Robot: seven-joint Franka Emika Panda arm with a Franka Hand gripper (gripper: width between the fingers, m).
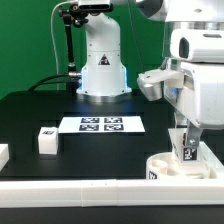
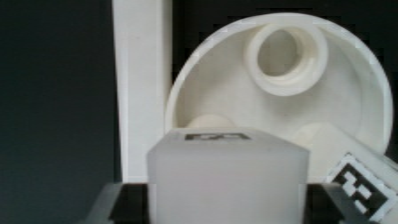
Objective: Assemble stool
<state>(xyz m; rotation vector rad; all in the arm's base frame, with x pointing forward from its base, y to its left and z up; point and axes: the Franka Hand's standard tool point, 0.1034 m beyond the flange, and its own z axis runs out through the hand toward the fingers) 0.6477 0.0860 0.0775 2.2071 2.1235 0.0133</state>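
Observation:
My gripper [image 1: 186, 137] is shut on a white blocky stool leg [image 1: 188, 152] that stands upright in the round rimmed seat disc [image 1: 172, 166] at the front of the exterior view's right. In the wrist view the leg [image 2: 222, 172] fills the space between the dark fingers [image 2: 135, 200], and my gripper [image 2: 222, 202] is closed on its sides. The seat disc [image 2: 214, 90] lies beyond it with a round raised socket [image 2: 285, 55]. A tagged part [image 2: 365, 178] shows beside the leg; I cannot tell what it is.
A second loose leg [image 1: 45, 140] stands on the black table at the exterior view's left, another white part [image 1: 3, 154] at the left edge. The marker board [image 1: 100, 124] lies mid-table. The long white border rail [image 1: 70, 190] runs along the front; it shows in the wrist view [image 2: 146, 60].

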